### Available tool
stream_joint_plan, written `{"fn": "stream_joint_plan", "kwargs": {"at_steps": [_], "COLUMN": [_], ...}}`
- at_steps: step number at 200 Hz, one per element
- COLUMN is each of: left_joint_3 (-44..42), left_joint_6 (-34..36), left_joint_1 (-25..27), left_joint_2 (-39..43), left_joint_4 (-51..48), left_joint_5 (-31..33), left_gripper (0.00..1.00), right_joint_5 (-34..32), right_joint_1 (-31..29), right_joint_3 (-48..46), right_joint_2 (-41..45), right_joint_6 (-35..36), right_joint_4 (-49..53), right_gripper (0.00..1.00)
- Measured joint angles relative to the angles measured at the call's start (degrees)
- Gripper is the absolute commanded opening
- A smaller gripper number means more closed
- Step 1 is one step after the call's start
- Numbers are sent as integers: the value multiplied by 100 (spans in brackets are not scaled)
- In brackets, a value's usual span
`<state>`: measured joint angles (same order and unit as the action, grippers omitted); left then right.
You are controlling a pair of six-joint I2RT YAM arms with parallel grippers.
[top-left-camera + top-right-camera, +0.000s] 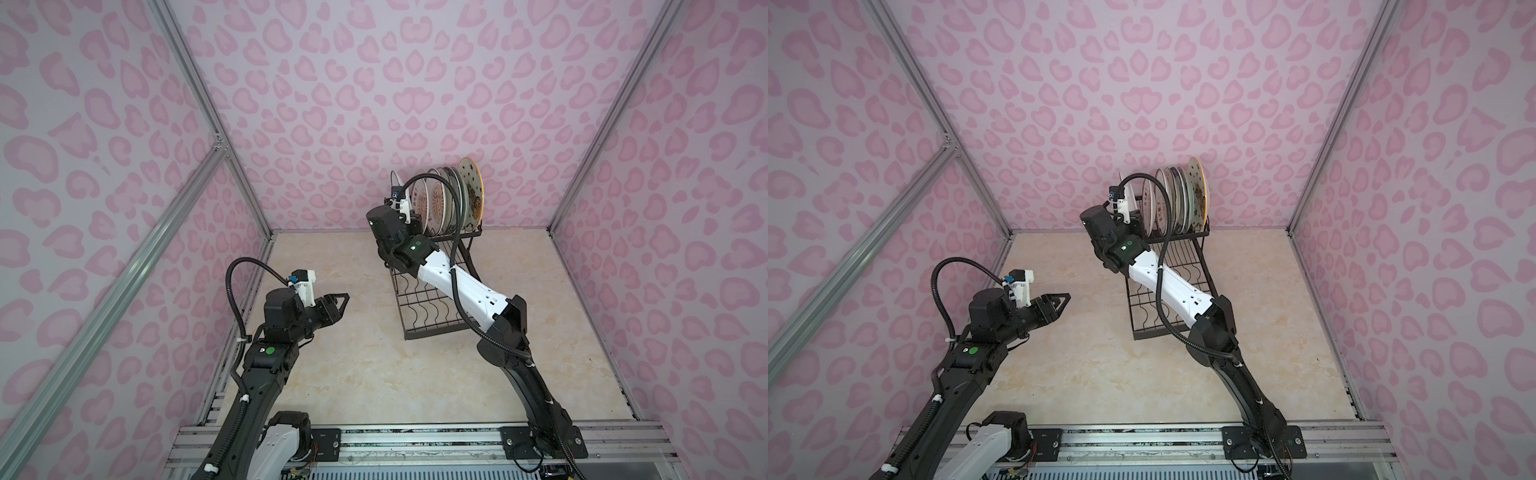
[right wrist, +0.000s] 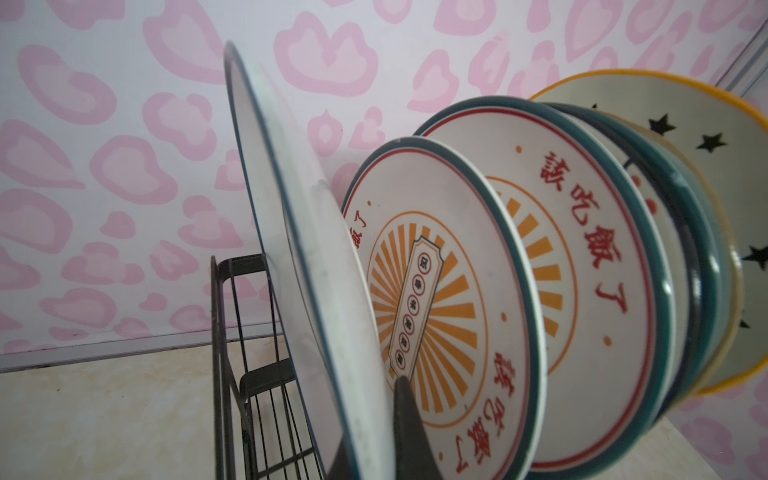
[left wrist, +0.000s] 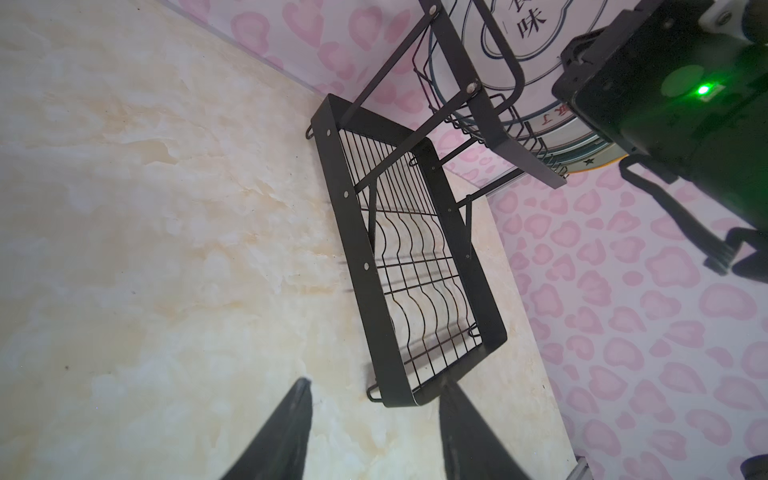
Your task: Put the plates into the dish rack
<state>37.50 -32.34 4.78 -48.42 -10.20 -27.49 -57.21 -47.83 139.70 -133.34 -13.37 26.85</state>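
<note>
Black wire dish rack (image 1: pixel 432 309) (image 1: pixel 1169 309) (image 3: pixel 357 257) (image 2: pixel 219 332) stands at the back of the table. Several plates stand upright in its raised basket: two orange-sunburst ones (image 2: pixel 449 299) (image 1: pixel 424 199), some teal-rimmed ones, and the star plate (image 1: pixel 471 191) (image 2: pixel 706 137) at the right end. My right gripper (image 1: pixel 409 214) (image 1: pixel 1131 214) (image 2: pixel 370 415) is shut on the rim of a white dark-rimmed plate (image 2: pixel 291 249) (image 1: pixel 1128 187), upright at the basket's left end. My left gripper (image 1: pixel 338 305) (image 1: pixel 1061 303) (image 3: pixel 376 382) hangs open and empty over the table, left of the rack.
The rack's lower tray (image 3: pixel 419 266) with wavy dividers holds nothing and lies partly under my right arm (image 1: pixel 461 291). Pink patterned walls close in the marble tabletop (image 1: pixel 353 374) on three sides. A metal rail (image 1: pixel 415 440) runs along the front edge.
</note>
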Motion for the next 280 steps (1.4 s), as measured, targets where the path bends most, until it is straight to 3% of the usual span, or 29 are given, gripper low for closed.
{"fn": "stream_joint_plan", "kwargs": {"at_steps": [114, 280], "left_joint_3": [0, 87], "left_joint_6": [0, 4], "left_joint_1": [0, 0], "left_joint_2": [116, 184], "left_joint_4": [-37, -214], "left_joint_5": [-20, -42], "left_gripper": [52, 54], "right_joint_5": [-17, 240], "right_joint_1": [-39, -48], "right_joint_3": [0, -260], "right_joint_2": [11, 238], "right_joint_6": [-144, -140], "right_joint_4": [129, 210], "right_gripper": [2, 32]}}
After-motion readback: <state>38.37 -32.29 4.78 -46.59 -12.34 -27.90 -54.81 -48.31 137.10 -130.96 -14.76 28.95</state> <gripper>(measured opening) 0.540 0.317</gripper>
